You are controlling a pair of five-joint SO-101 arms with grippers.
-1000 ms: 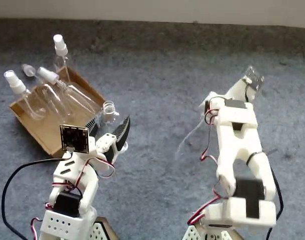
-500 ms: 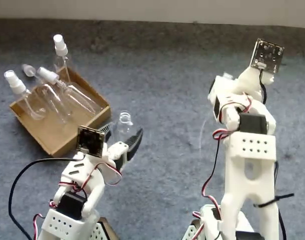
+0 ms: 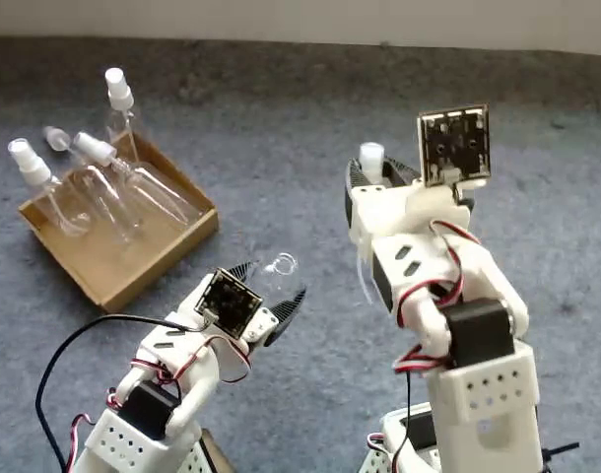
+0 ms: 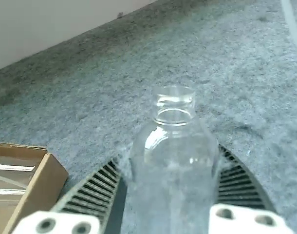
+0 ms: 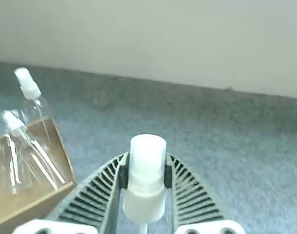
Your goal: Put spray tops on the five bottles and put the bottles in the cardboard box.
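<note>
Left gripper (image 4: 170, 195) clamps an uncapped clear bottle (image 4: 172, 161), neck open. Grey carpet (image 4: 90, 87) beneath. Corner of the box (image 4: 29, 187) beside the gripper.

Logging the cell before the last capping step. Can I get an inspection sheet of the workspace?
Surface: grey carpet.
Job's things: four capped bottles at the box; one open bottle; one spray top.
Clutter: nothing seen.
Grippers: left gripper shut on the open bottle; right gripper shut on the spray top.
Cables: black cable loops by the left arm's base; red wires on both arms.
Surroundings: pale wall behind.
</note>
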